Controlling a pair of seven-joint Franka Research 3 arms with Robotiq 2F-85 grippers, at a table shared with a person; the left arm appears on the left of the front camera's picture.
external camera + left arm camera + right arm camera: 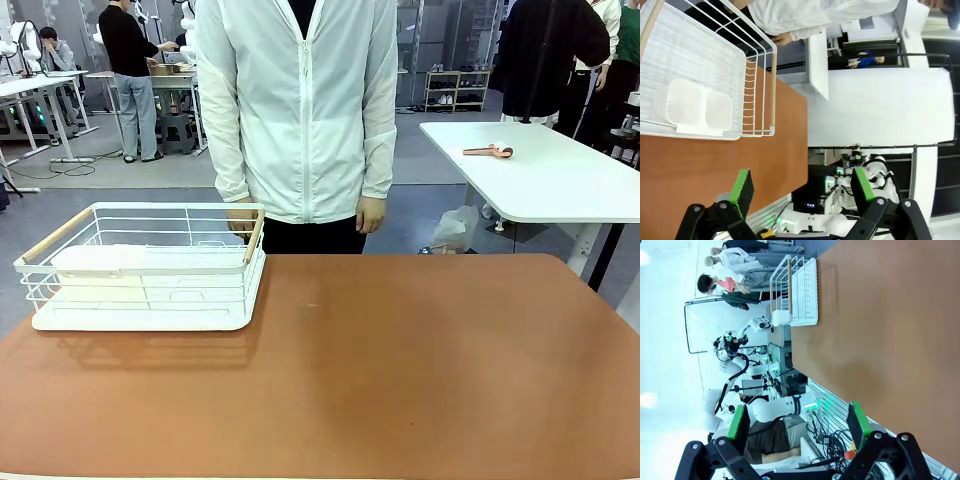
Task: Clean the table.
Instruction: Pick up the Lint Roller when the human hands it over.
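Reddish-brown table (400, 370) carries one thing, a white wire rack (150, 320), set at its far left corner. A person in a white jacket stands just behind the rack. My left gripper (802, 175) and right gripper (797, 415) both hang wide open, nothing between the pads. I judge the rack must go. I'd grip the rack's wooden handle (254, 238), keep the rack level so the white holder (692, 105) inside stays put, and mind the person's hand (240, 222) beside that handle.
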